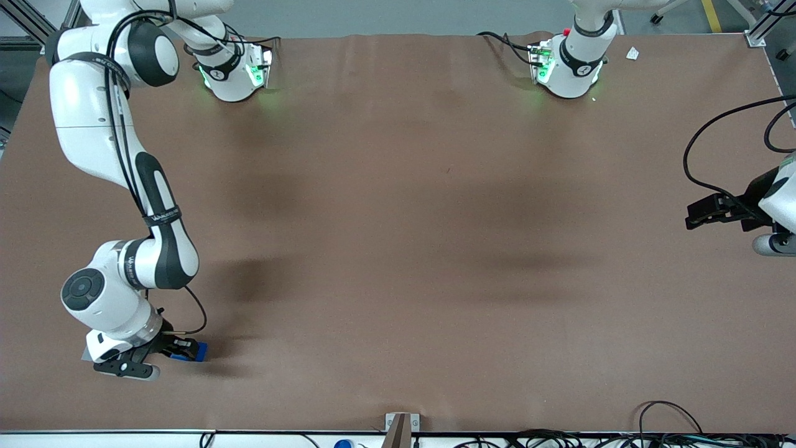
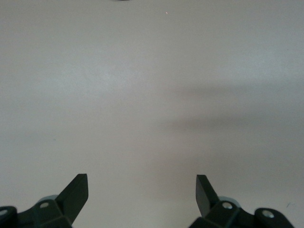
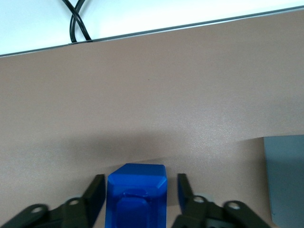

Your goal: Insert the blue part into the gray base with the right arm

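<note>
The blue part (image 3: 137, 192) stands on the brown table between the fingers (image 3: 96, 192) of my right gripper (image 3: 140, 184). The fingers are open, one on each side of the block, with a small gap on at least one side. In the front view the right arm's gripper (image 1: 180, 350) is low over the blue part (image 1: 189, 353), near the table's front edge toward the working arm's end. The gray base (image 3: 287, 183) lies flat on the table beside the gripper and only one edge of it shows. In the front view the arm's hand hides it.
The table's front edge (image 3: 166, 32) runs close ahead of the gripper, with a white strip and a black cable (image 3: 76, 21) past it. A small metal bracket (image 1: 401, 426) sits at the middle of that edge. Brown table mat (image 1: 398, 249) spreads toward the parked arm.
</note>
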`<move>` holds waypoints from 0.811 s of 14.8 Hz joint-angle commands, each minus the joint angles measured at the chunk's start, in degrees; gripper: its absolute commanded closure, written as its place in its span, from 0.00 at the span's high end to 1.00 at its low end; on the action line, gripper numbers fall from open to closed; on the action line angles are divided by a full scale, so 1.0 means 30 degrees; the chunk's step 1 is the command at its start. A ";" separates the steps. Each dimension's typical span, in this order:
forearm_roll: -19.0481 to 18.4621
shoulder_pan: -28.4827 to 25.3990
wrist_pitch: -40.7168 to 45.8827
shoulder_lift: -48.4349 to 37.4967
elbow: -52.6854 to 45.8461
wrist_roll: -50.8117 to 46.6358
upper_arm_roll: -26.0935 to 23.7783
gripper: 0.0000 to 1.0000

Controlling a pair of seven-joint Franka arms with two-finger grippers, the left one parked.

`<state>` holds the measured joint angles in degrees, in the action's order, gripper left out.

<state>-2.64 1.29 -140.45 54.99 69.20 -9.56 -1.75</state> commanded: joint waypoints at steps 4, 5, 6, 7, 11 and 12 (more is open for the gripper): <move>-0.0148 0.0097 0.0028 -0.0691 0.0400 -0.0388 0.0113 1.00; -0.0118 0.0185 0.0349 -0.1071 0.0400 -0.0388 0.0113 1.00; -0.0088 0.0273 0.0875 -0.1220 0.0400 -0.0330 0.0113 1.00; -0.0088 0.0390 0.1373 -0.1512 0.0429 -0.0329 0.0113 1.00; -0.0088 0.1033 0.2607 -0.4286 0.2908 0.0078 0.0113 1.00; -0.0088 0.1122 0.2608 -0.5487 0.4080 0.0516 0.0113 1.00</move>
<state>-2.63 3.29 -132.89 47.99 70.88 -9.39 -0.89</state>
